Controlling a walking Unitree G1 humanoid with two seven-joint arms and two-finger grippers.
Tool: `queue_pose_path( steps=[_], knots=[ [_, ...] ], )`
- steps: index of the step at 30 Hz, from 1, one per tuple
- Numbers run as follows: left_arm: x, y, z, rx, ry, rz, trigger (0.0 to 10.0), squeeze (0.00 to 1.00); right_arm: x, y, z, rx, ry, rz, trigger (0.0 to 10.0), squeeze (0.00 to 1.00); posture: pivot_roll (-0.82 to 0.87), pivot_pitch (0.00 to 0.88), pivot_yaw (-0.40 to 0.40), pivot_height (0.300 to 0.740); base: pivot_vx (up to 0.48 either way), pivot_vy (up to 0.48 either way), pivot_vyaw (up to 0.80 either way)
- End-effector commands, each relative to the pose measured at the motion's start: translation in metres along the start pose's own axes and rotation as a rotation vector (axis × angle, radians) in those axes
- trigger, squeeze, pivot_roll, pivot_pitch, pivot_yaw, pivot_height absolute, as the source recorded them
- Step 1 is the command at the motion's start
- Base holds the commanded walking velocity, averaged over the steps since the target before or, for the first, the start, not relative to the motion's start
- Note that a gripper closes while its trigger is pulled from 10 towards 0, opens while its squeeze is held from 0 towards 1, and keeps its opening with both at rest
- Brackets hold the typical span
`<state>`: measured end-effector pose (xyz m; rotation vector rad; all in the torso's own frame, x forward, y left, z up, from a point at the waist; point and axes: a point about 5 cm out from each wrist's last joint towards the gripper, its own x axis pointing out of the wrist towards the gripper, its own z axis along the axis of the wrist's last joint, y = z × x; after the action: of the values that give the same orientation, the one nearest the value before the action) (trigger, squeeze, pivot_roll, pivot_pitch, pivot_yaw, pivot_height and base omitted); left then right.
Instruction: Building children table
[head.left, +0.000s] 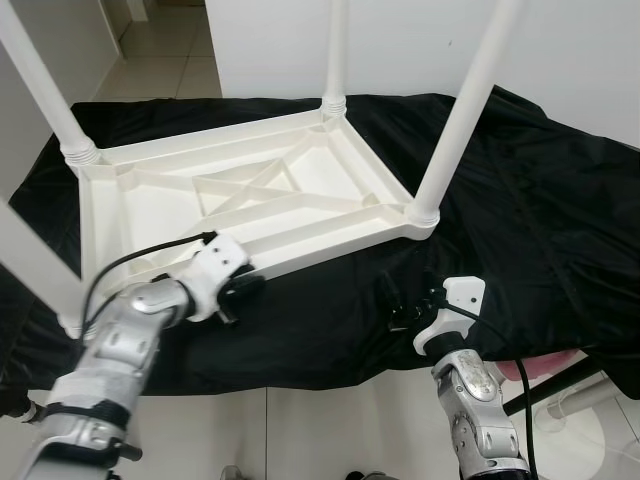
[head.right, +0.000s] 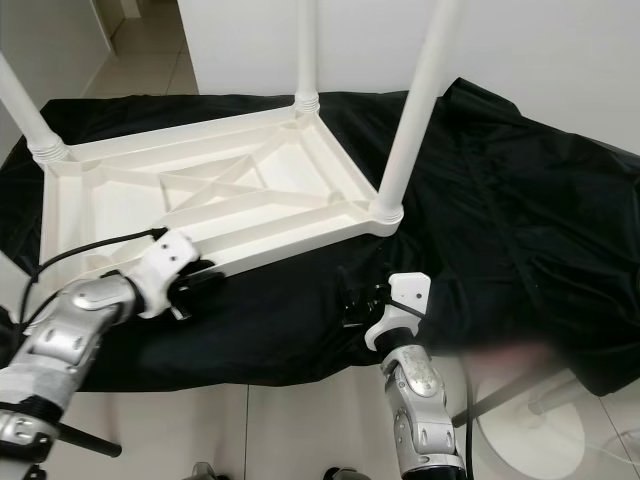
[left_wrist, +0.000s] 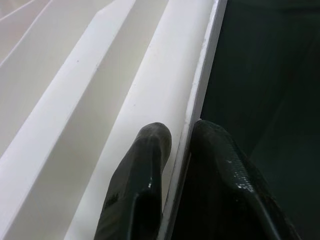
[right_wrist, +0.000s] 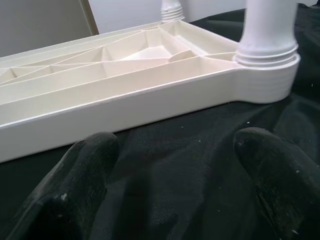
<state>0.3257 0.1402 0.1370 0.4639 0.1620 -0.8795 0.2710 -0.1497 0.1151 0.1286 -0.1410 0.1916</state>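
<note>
A white plastic children's table (head.left: 250, 200) lies upside down on a black cloth (head.left: 520, 200). Its legs point up, and one leg (head.left: 465, 110) stands at the near right corner. My left gripper (head.left: 245, 285) is at the table's near edge, shut on the thin rim (left_wrist: 200, 90), with one finger (left_wrist: 145, 170) inside the frame and the other outside. My right gripper (head.left: 405, 305) is open just above the cloth, a little in front of the near right corner. In the right wrist view its fingers (right_wrist: 85, 170) stand wide apart with nothing between them, facing the table's side wall (right_wrist: 125, 107).
The cloth covers a low surface whose front edge (head.left: 300, 375) is close to me, with tiled floor (head.left: 320, 430) below it. A white wall (head.left: 560, 60) rises behind. A pink object (head.left: 545, 365) and a white round base (head.left: 590, 425) sit at the lower right.
</note>
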Motion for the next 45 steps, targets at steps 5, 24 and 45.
queue_pose_path(
  steps=[5,24,45],
  knots=[
    [0.027,-0.016,0.033,0.081,-0.113,-0.094,0.0,0.0,0.001,-0.002,-0.002,-0.006,0.004,-0.014,10.0,0.0,-0.07,0.089,-0.003,0.74,0.0,0.0,0.0],
    [0.044,-0.025,0.058,0.041,-0.232,-0.105,10.0,1.0,0.001,-0.001,-0.003,-0.002,-0.001,-0.039,10.0,0.0,-0.09,0.093,0.016,0.74,0.0,0.0,0.0],
    [-0.045,-0.017,0.064,-0.146,-0.464,0.013,10.0,0.0,0.014,-0.004,0.002,-0.021,-0.015,-0.029,10.0,0.0,-0.03,0.126,-0.022,0.74,0.0,0.0,0.0]
  ],
)
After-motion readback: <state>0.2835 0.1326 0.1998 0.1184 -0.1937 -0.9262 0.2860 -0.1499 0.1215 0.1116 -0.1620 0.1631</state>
